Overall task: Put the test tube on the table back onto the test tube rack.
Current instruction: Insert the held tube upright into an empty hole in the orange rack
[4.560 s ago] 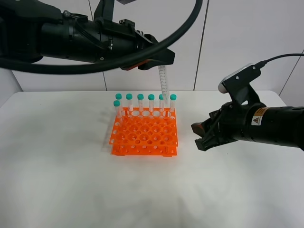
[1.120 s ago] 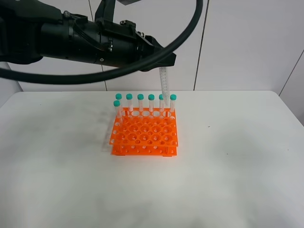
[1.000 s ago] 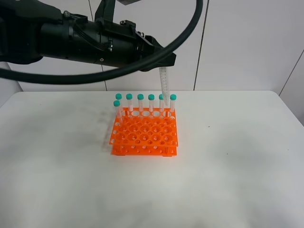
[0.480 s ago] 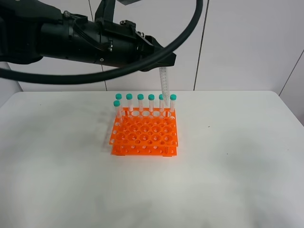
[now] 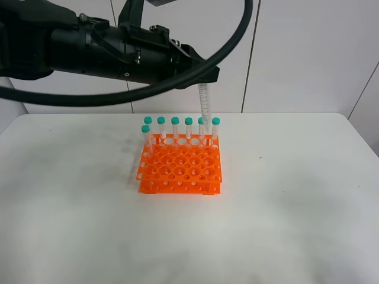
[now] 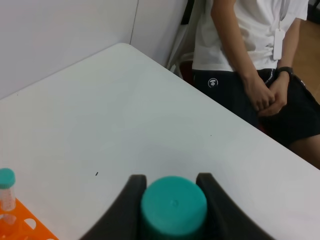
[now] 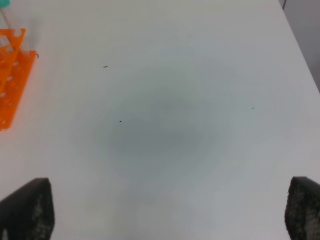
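With the left gripper (image 5: 203, 78) clamped on the teal cap of the test tube (image 5: 204, 103), holding it upright above the back row of the rack (image 5: 180, 168), and the right gripper (image 7: 165, 210) spread open off to the side, insertion looks to be the step in hand, and it calls for lowering the tube straight into a free hole.

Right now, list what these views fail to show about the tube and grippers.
- Test tube tip: exterior high view, lost among racked tubes' teal caps; whether it is inside a test tube rack hole cannot be told.
- Tube body and hole below: left wrist view, covered by its own cap in the left gripper.
- Right gripper: outside exterior high view; right wrist frame edge cuts its fingertips.
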